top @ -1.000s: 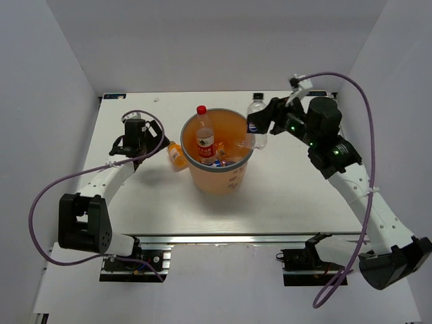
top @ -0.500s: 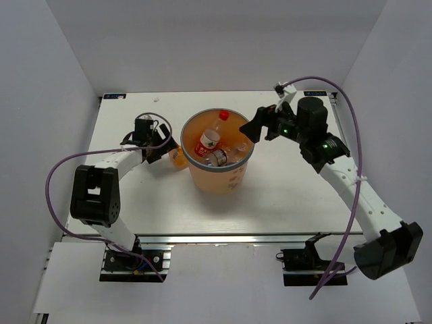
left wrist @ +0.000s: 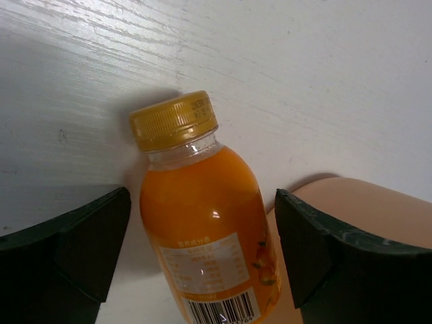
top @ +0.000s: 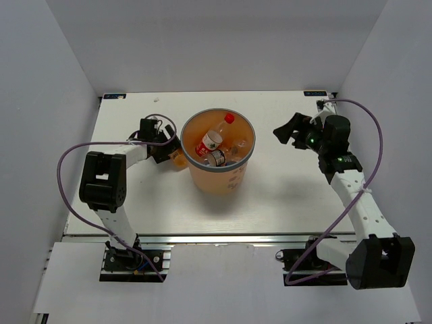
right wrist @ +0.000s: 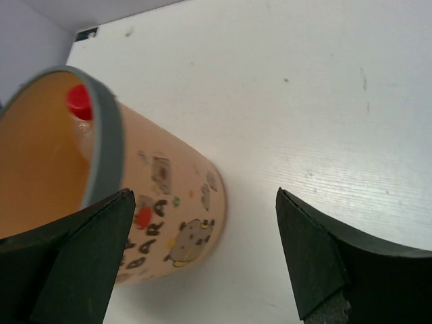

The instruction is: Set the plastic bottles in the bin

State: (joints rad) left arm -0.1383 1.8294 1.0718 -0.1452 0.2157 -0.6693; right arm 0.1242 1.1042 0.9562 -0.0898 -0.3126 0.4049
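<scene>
Left hand (left wrist: 200,233) open, straddling the full orange juice bottle (left wrist: 199,196) between its fingers: probably weighty, slick, rigid; grip mid-body.

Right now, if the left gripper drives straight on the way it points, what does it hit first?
The orange bottle: it lies cap-away inside the open left gripper, so the bottle's near end would likely meet the gripper first. Beyond the cap, only bare table shows.

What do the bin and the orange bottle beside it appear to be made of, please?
The bin looks like matte opaque plastic, with printed cartoons. The orange bottle seems clear glossy plastic: highlights glint and liquid shows through. Its yellow cap looks like ribbed plastic.
</scene>
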